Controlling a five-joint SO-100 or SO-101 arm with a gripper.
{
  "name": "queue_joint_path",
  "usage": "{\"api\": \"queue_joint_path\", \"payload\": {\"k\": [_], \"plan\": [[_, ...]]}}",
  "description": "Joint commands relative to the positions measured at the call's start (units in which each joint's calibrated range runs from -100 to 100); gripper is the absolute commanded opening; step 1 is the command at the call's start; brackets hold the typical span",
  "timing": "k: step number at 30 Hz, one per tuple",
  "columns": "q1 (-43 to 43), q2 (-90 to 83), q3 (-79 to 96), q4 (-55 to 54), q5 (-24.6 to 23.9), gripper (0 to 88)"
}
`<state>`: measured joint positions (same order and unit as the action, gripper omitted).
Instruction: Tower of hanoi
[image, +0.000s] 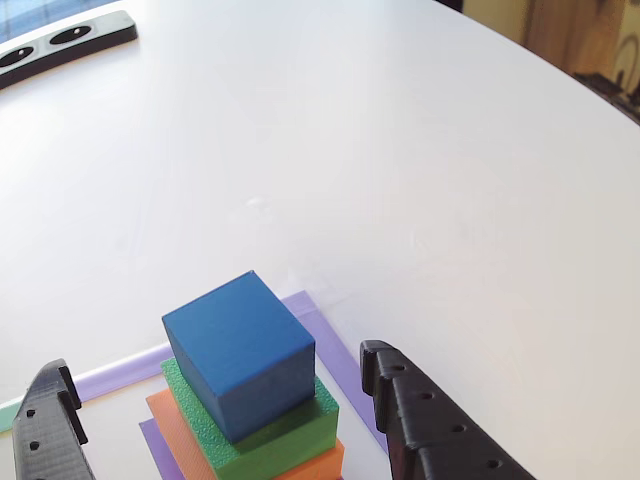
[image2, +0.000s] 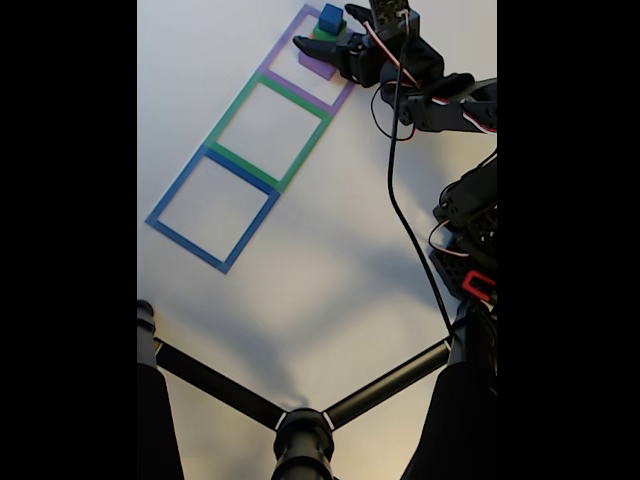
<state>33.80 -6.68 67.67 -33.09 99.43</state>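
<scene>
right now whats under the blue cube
The blue foam cube sits on a green foam block, then an orange slab and a purple piece; their middles are covered.

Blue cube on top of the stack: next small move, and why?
Probably lower a little and close on the blue cube. The gripper is open with a finger on each side of the cube, apparently not touching. The cube tops the green block, so it likely moves first.
</scene>
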Motion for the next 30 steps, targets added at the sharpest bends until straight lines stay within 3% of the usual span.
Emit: {"api": "queue_joint_path", "payload": {"k": [1, 23, 30], "plan": [[-1.20, -5.18, 0.80, -1.67, 0.57, 31.1], [-2.27, -5.58, 0.07, -1.75, 0.57, 31.2], [-2.73, -5.74, -0.11, -2.07, 0.57, 27.8]]}}
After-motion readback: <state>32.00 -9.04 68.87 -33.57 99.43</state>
